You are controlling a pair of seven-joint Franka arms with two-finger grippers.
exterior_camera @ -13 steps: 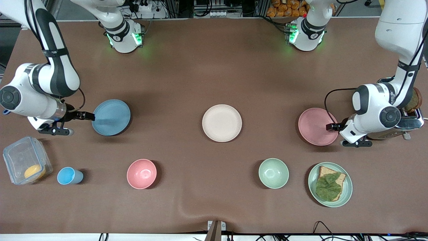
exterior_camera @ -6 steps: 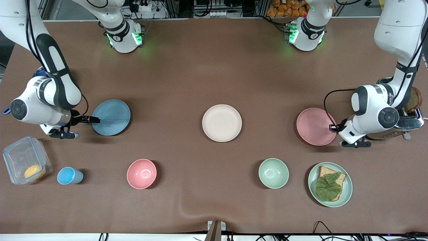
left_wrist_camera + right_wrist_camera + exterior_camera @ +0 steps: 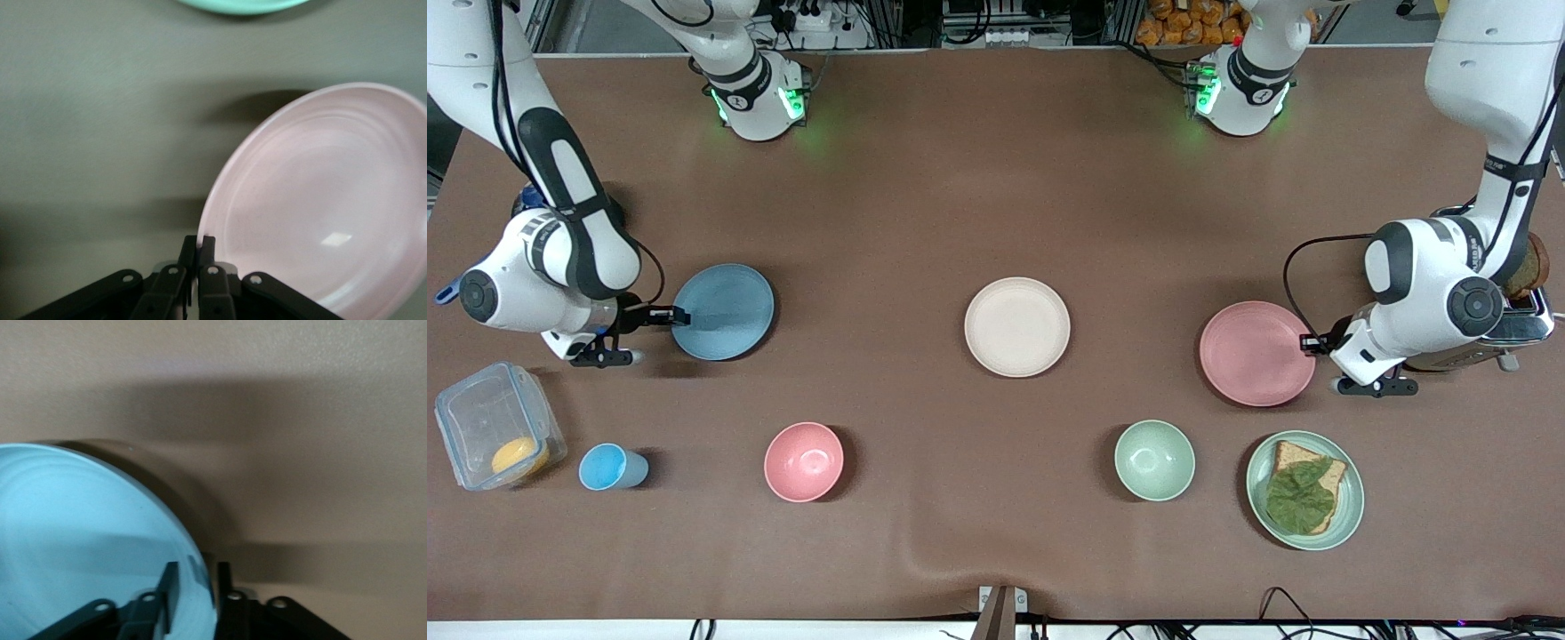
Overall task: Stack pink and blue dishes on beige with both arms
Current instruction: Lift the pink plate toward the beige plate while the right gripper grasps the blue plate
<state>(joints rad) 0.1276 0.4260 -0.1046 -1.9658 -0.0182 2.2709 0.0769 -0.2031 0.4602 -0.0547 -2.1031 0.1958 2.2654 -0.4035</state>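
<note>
Right hand [image 3: 669, 314] is closing on the rim of the blue plate [image 3: 723, 311], at the edge toward the right arm's end of the table [image 3: 925, 196]. Right wrist view confirms it: one finger on top of the plate [image 3: 80, 547], one under the rim, hand [image 3: 197, 580] still closing on it. The plate casts a wide shadow there, so it looks tilted or slightly off the table; can't tell how much.

Left hand [image 3: 1310, 341] is pinched on the rim of the pink plate [image 3: 1254, 353], at the edge toward the left arm's end of the table. In the left wrist view the fingers meet tight on the rim at the hand [image 3: 198, 250], and the pink plate [image 3: 320, 200] is tilted with a shadow under its raised edge.

Beige plate [image 3: 1016, 326] lies flat mid-table, between the pink and blue plates and well apart from both. Nothing on it.

Other items, all nearer the front camera than the three plates:
- pink bowl [image 3: 804, 461] and green bowl [image 3: 1154, 460], either side of centre
- green plate [image 3: 1352, 516] with toast and a leaf [image 3: 1301, 498], just beside the green bowl, toward the left arm's end; its edge shows in the left wrist view [image 3: 240, 5]
- blue cup [image 3: 611, 467] and a clear container [image 3: 494, 418] with something yellow inside, toward the right arm's end

A toaster [image 3: 1516, 320] sits partly hidden by the left arm's wrist.
</note>
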